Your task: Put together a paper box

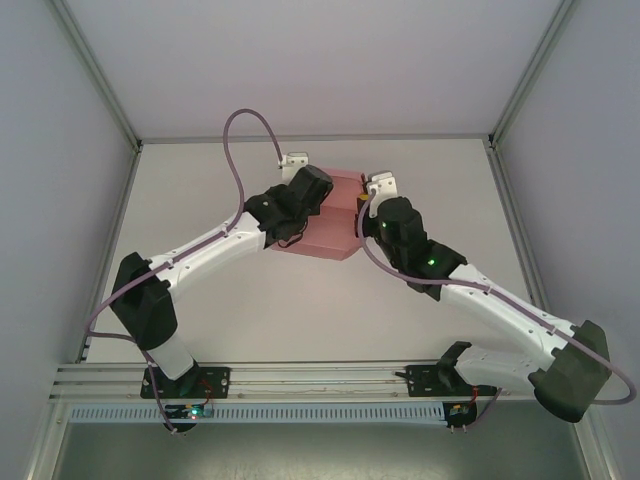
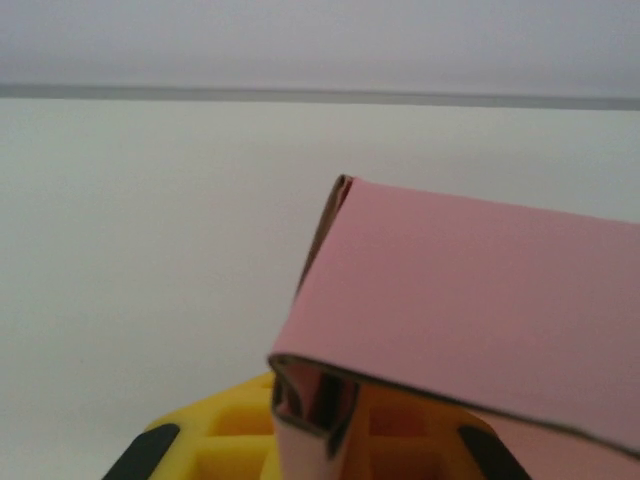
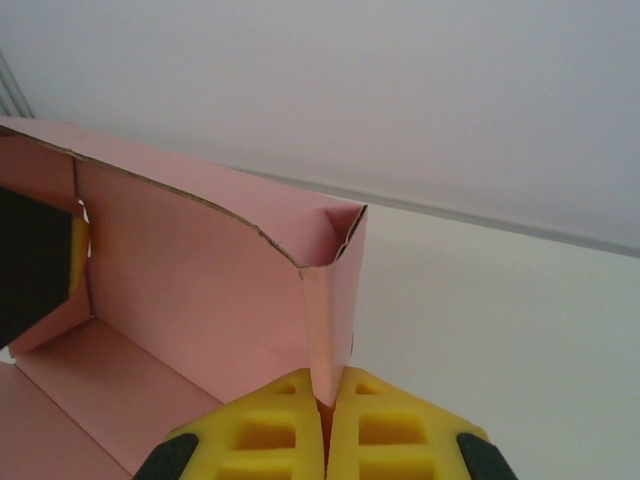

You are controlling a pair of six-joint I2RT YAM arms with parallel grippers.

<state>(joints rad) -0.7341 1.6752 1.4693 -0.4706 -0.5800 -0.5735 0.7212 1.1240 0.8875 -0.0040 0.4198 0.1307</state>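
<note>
The paper box (image 1: 322,236) is at the far middle of the table (image 1: 300,320), partly formed. In the right wrist view a long wall stands up from the floor panel and one corner is folded in, but the top is open. The right gripper (image 3: 323,410) is clamped on that corner's edge. The left gripper (image 2: 312,438) looks closed on a doubled-over edge — the end nearer the table's left side. By my judgement, the end flaps still need tucking and the lid closing.
</note>
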